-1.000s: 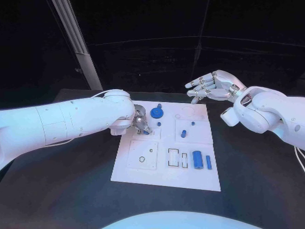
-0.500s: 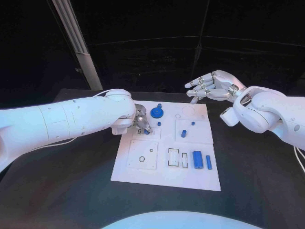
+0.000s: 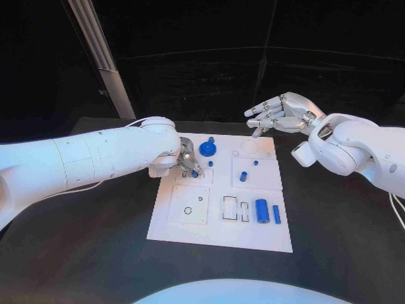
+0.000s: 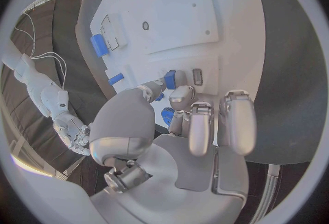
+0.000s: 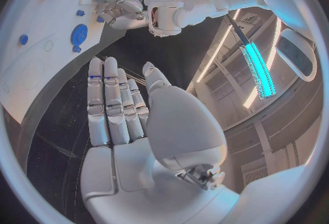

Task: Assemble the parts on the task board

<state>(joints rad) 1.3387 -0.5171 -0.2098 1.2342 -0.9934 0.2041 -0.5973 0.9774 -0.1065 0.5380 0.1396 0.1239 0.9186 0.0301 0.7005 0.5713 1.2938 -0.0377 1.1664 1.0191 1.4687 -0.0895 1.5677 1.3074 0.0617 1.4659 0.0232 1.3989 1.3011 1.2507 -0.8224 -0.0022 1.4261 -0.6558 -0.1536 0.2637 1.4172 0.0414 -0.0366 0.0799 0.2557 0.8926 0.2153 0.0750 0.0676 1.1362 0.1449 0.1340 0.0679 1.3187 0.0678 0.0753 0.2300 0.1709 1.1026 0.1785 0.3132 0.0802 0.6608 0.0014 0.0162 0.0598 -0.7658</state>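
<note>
Pinching small blue plastic part (image 4: 169,79) in my left hand (image 3: 186,163) over white task board (image 3: 216,237); right hand (image 3: 277,114) empty, fingers apart. Blue cylinder (image 3: 262,211) and blue bar (image 3: 276,213) look unplaced; most assembly left.

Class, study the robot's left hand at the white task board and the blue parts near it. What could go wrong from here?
1. The left hand pinches a small blue part only at its fingertips; it might slip or tilt.
2. The round blue part stands just beside that hand and could get knocked.
3. The task board may shift if pressed.
</note>
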